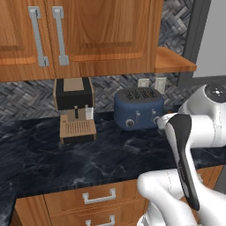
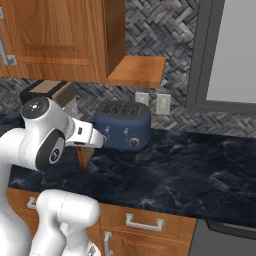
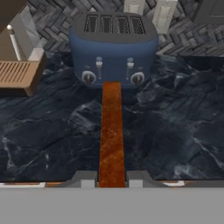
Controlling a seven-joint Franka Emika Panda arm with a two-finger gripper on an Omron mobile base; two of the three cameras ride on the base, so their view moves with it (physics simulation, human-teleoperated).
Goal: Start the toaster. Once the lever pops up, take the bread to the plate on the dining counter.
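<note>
Clamped between the two dark fingertips of the gripper (image 3: 112,178) is a thin orange-brown slice of bread (image 3: 112,131), seen edge-on, pointing toward the rounded dark-blue toaster (image 3: 113,50). That toaster stands on the black marble counter (image 3: 175,127), beside the black-and-tan coffee machine (image 1: 74,108).

A home kitchen — wooden wall cabinets (image 1: 84,33) with metal handles hang over a black marble worktop (image 1: 66,159) with drawers (image 1: 99,197) beneath, a woven grey tile backsplash (image 2: 150,22) carries wall sockets (image 2: 153,102), and a dark-blue toaster (image 1: 139,108) stands beside a black-and-tan coffee machine (image 1: 75,108).
</note>
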